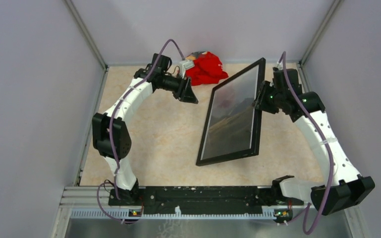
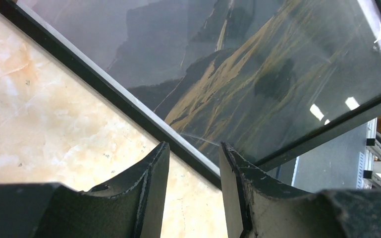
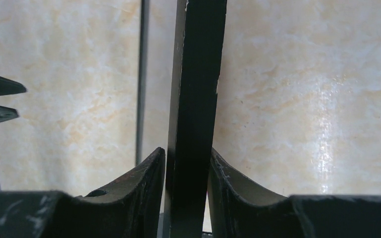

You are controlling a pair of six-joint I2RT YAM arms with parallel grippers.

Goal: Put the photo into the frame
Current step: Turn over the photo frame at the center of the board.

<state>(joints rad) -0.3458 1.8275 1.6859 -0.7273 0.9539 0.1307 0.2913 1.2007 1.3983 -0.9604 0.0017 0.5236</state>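
- Two arms serve this step, but only one carries load. The right gripper has its fingers clamped on the right-hand edge of the frame, one finger on each face.
- Note where the work stands. The frame is tilted up off the table with its right edge high and its left edge low. Whether the low edge touches the table cannot be told.
- The photo shows behind the glass and appears to be seated in the frame already.
- The left gripper faces the front of the frame, apart from it and near a red cloth. Its fingers stand apart with nothing between them.
- Treat the step in hand as laying down or turning the loaded frame. Move the right arm slowly, because the grip is narrow and the frame is wide, so it can pivot between the fingers.
- Bring the left fingers to the opposite border only, never onto the glass. Steady the frame before you release it.
- Watch that the photo does not slip out at the back.
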